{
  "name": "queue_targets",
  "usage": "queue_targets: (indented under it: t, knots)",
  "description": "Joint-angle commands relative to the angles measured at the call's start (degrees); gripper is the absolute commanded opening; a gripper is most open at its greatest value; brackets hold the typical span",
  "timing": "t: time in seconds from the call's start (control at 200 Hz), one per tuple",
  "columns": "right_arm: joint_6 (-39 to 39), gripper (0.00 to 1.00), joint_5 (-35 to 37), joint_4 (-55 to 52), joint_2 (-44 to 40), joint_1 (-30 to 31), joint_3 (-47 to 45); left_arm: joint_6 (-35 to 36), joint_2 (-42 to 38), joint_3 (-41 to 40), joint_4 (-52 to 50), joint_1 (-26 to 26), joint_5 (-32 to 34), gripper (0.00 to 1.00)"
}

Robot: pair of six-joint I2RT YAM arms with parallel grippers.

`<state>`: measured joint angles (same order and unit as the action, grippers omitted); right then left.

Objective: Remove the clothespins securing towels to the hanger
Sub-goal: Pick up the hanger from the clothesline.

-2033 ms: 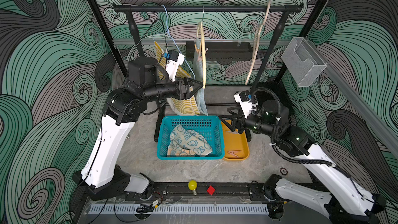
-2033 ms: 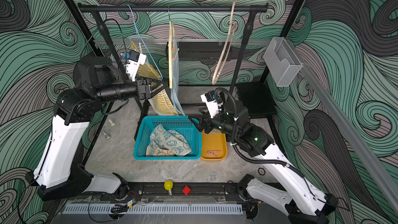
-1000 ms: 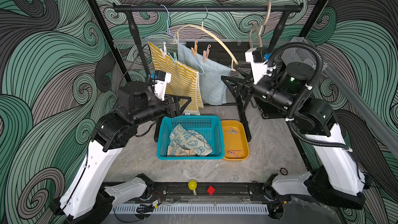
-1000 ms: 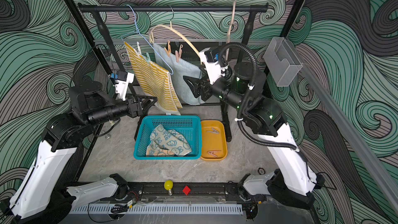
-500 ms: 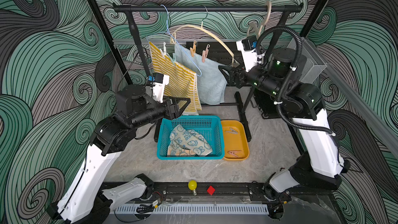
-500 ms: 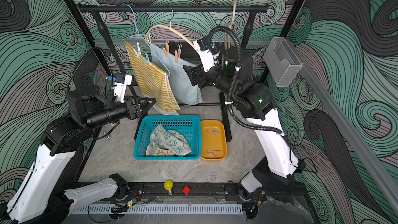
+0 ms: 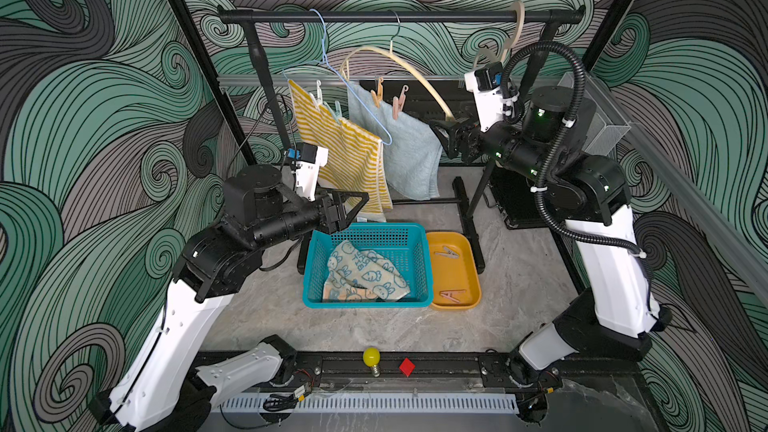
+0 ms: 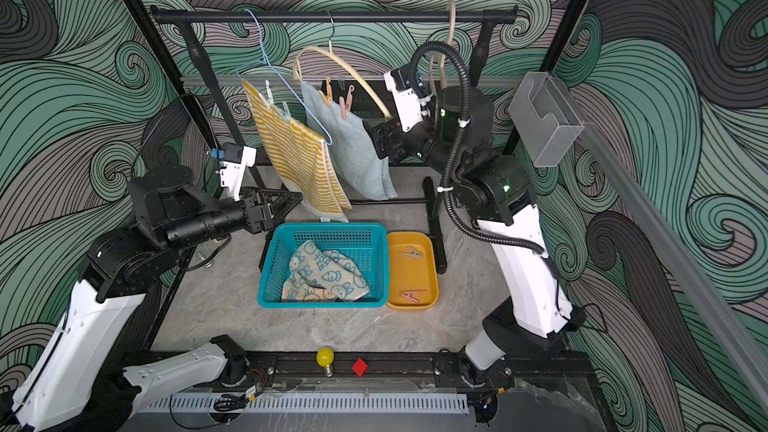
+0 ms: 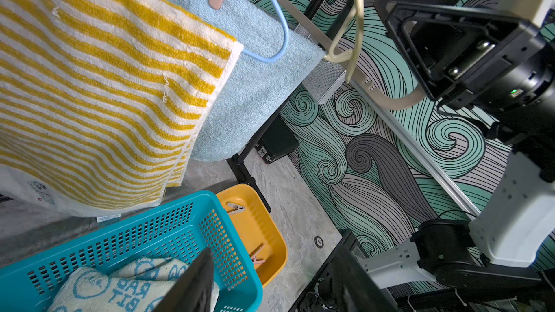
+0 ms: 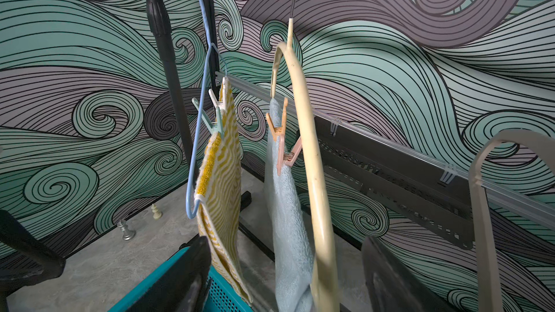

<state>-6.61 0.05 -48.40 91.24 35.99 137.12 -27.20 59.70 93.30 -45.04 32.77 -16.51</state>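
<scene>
Currently the white peg [image 10: 216,100] and teal peg [image 10: 210,118] grip the striped towel [image 10: 220,175]; the orange peg [image 10: 277,129] and pink peg [image 10: 286,157] grip the blue towel [image 10: 285,205]. Judged light, stiff, spring-loaded: pinch the splayed tails. Left hand [image 7: 355,209] and right hand [image 7: 440,137] both stand apart, empty.

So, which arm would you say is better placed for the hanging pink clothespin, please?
Probably right: its open fingers face the pink clothespin up high; left fingers are by the striped towel, high above the basket.

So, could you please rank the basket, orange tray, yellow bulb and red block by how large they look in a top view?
Largest to smallest:
1. basket
2. orange tray
3. yellow bulb and red block, too alike to rank
</scene>
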Motion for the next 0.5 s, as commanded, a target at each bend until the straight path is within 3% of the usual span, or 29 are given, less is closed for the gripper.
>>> queue_targets:
  t: [0.0, 0.175, 0.495]
  knots:
    - [0.02, 0.78, -0.05, -0.92, 0.5, -0.47, -0.7, 1.01, -1.14, -0.28, 0.39, 0.27, 0.52, 0.62]
    - [0.71, 0.7, -1.33, -1.09, 1.41, -0.74, -1.71, 1.36, -1.67, -0.35, -0.14, 0.27, 1.48, 0.62]
    - [1.95, 0.36, -4.36, -1.08, 3.21, -0.74, -1.69, 1.55, -2.44, -0.74, -0.4, 0.27, 2.35, 0.62]
